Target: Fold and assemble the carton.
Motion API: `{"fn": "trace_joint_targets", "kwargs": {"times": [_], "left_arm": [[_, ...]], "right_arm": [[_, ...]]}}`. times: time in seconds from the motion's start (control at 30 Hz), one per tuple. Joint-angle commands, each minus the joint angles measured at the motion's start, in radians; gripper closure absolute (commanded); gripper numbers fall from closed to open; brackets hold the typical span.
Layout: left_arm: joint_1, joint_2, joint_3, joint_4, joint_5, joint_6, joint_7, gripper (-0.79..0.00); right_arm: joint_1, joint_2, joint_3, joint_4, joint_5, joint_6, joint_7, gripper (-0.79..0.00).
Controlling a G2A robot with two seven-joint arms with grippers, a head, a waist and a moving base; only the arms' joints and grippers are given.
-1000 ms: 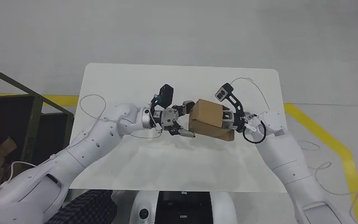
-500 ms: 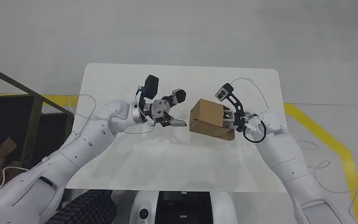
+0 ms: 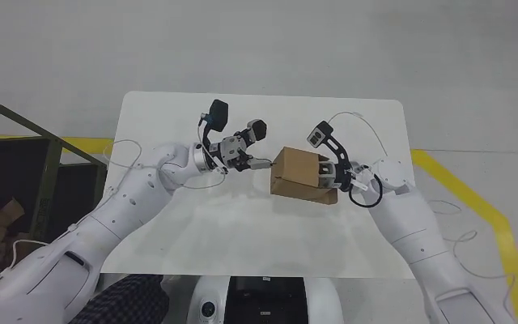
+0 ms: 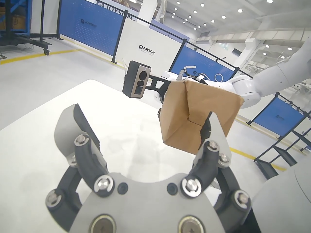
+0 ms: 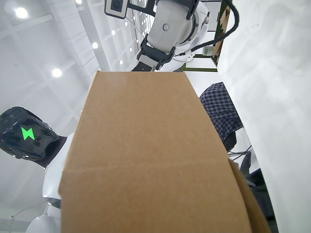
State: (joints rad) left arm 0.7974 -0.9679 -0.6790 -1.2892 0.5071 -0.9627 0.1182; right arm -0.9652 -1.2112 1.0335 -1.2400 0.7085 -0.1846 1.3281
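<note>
Left gripper (image 4: 143, 115) is spread wide and holds nothing. One fingertip (image 4: 214, 127) sits against the end flaps of the brown cardboard carton (image 3: 301, 168). Right gripper (image 3: 328, 172) is clamped on the carton's opposite end, holding it above the middle of the white table (image 3: 162, 113).

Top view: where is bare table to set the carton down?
Free: the white table strip along its near edge, robot-side of the brown cardboard carton; also the far strip beyond both grippers. Crowded: mid-table, where the open left gripper meets the carton held by the right gripper.
</note>
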Motion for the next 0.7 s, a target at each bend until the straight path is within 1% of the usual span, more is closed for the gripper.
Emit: {"fn": "trace_joint_targets", "kwargs": {"times": [0.0, 0.33, 0.67], "left_arm": [[0.000, -0.005, 0.000, -0.001, -0.007, -0.009, -0.024, -0.785], [0.011, -0.021, -0.025, -0.001, -0.008, -0.019, -0.077, -0.785], [0.025, -0.035, -0.046, -0.006, -0.007, -0.008, -0.130, -0.785]], "right_arm": [[0.002, -0.001, -0.002, -0.002, 0.000, 0.003, -0.002, 0.000], [0.008, -0.004, -0.008, -0.001, -0.010, 0.003, -0.009, 0.000], [0.006, -0.003, -0.007, -0.011, -0.019, 0.010, -0.011, 0.000]]}}
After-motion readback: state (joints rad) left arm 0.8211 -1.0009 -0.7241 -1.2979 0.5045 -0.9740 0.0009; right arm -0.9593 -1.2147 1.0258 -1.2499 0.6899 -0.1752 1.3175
